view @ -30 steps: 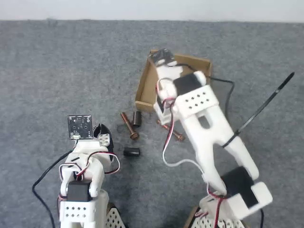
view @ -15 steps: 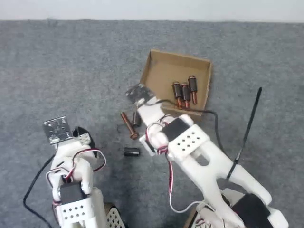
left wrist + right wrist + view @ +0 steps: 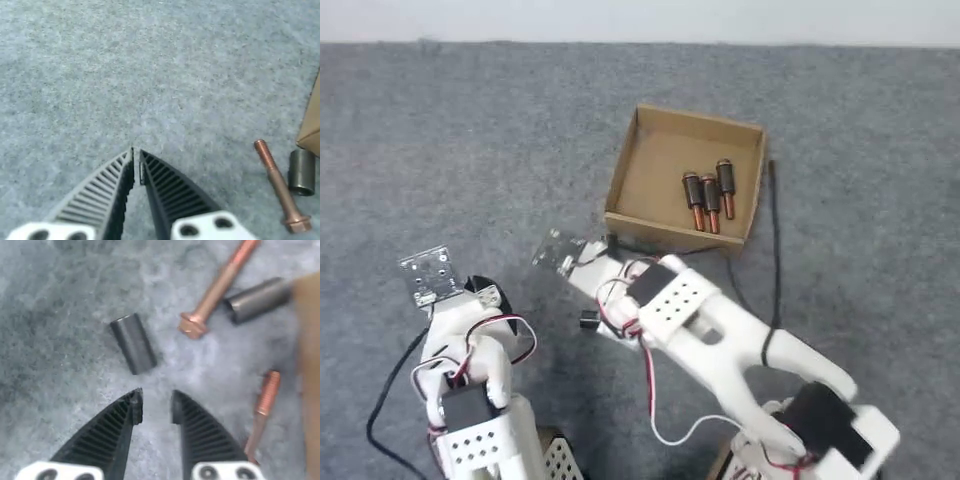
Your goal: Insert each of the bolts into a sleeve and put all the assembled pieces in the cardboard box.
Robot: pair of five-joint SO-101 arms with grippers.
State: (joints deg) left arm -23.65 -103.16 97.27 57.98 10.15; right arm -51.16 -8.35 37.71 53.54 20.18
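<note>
A: How do the tools stand?
B: The right tool [image 3: 153,405], slightly parted and empty, hangs near a loose sleeve [image 3: 133,343]. The left tool [image 3: 136,151] is pinched together, empty.
A: And the finished ones?
B: Three assembled pieces [image 3: 708,198] lie in the cardboard box [image 3: 660,230].

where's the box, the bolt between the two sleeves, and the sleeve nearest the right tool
box [image 3: 650,175], high view, bare floor.
bolt [image 3: 220,284], right wrist view, mid shank.
sleeve [image 3: 133,343], right wrist view, middle of its side.
</note>
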